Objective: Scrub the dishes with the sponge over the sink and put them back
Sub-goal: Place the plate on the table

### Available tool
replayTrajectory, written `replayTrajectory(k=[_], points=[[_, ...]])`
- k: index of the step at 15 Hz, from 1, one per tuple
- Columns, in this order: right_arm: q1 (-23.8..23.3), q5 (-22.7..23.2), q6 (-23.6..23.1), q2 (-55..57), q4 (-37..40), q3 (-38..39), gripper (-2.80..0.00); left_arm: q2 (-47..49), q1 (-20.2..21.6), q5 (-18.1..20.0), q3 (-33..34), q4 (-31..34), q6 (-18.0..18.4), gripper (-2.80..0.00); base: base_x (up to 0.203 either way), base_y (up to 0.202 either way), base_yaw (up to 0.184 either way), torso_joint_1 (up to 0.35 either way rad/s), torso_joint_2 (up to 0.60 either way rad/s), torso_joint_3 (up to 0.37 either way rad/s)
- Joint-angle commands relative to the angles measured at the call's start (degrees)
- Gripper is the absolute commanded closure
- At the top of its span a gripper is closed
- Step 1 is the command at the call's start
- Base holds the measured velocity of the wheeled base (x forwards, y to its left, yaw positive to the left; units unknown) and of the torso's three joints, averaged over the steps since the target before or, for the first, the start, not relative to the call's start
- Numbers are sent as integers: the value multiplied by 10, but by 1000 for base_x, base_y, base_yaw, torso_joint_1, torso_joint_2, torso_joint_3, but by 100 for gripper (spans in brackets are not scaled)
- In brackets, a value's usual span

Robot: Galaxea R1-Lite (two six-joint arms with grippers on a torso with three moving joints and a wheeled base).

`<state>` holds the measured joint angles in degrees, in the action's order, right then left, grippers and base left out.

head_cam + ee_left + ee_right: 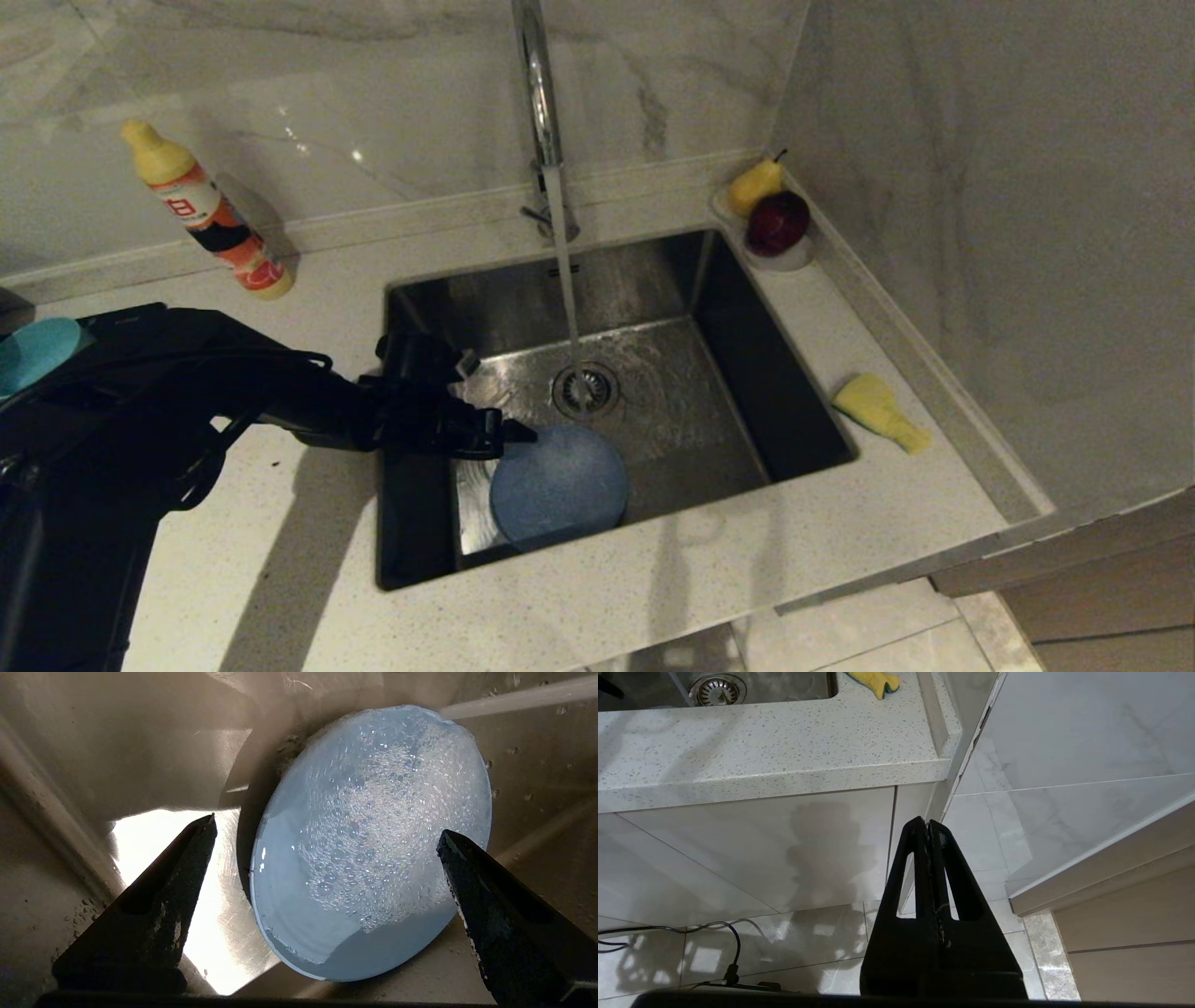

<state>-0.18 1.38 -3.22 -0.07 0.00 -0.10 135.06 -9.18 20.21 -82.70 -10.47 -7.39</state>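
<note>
A light-blue plate (558,485) lies in the steel sink (719,373) near its front wall, with soap bubbles over its face (373,844). My left gripper (509,431) reaches into the sink from the left and hangs open just beside and above the plate's rim, with nothing between its fingers (327,830). A teal-blue bowl (33,350) shows at the far left, partly behind the arm. The yellow sponge (878,411) lies on the counter right of the sink (875,681). My right gripper (927,823) hangs shut and empty below the counter edge, in front of the cabinet.
Water runs from the chrome tap (541,112) onto the drain strainer (585,387). An orange detergent bottle (210,219) stands at the back left. A small dish with a pear and a red apple (770,219) sits in the back right corner. A marble wall closes the right side.
</note>
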Motion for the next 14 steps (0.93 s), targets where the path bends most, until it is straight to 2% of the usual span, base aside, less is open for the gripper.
replayTrajectory(k=[1, 14], points=[[0, 0, 0, 1, 0, 0, 0, 3, 0, 1, -1, -1, -1, -280, 0, 0, 0, 0, 0, 0], [-1, 0, 0, 1, 0, 0, 0, 21, 0, 0, -23, -1, -1, -280, 0, 0, 0, 0, 0, 0]])
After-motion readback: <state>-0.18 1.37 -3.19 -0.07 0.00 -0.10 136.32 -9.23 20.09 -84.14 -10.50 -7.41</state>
